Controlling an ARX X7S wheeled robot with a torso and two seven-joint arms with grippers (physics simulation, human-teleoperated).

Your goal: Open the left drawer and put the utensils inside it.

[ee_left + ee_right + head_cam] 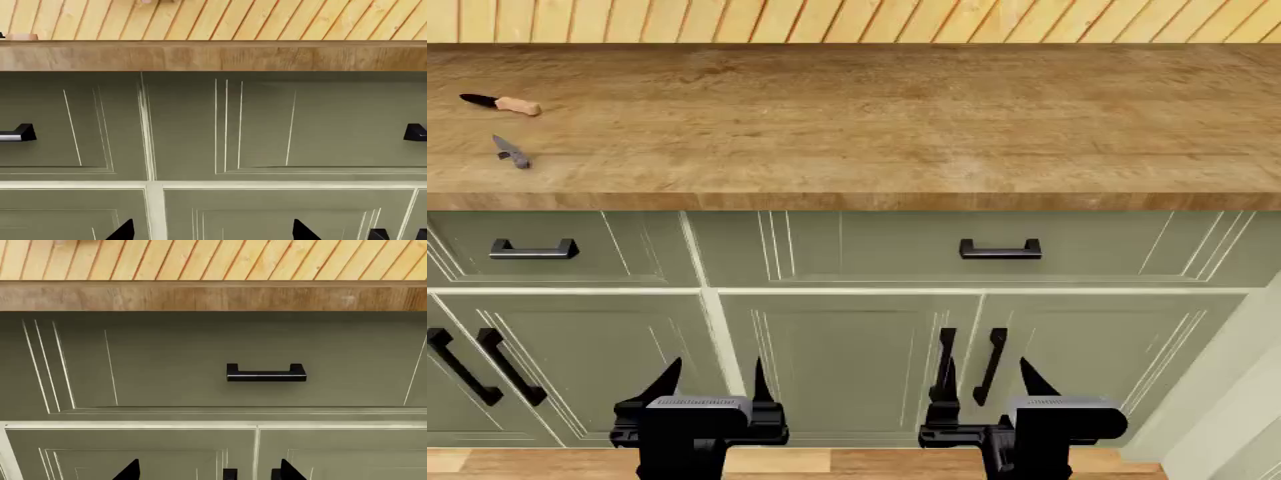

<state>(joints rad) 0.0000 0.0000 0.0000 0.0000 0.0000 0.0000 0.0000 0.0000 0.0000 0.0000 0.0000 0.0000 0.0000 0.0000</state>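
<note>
The narrow left drawer [554, 248] is shut, its short black handle [534, 249] at the head view's left. The same drawer front [67, 125] shows at the edge of the left wrist view. On the wooden countertop [854, 120], far left, lie two knives: one with a black blade and wooden handle [502, 103], and a slimmer grey one [513, 152] just in front of it. My left gripper [711, 380] is open, low in front of the cabinet doors, holding nothing. My right gripper [984, 378] is open too, below the wider drawer [213, 365].
The wider drawer's handle [1000, 249] sits right of centre. Below the drawers are taller cabinet doors with long black handles [487, 365] [972, 365]. A slatted wooden wall [854, 20] backs the counter. Wooden floor [801, 462] shows at the bottom.
</note>
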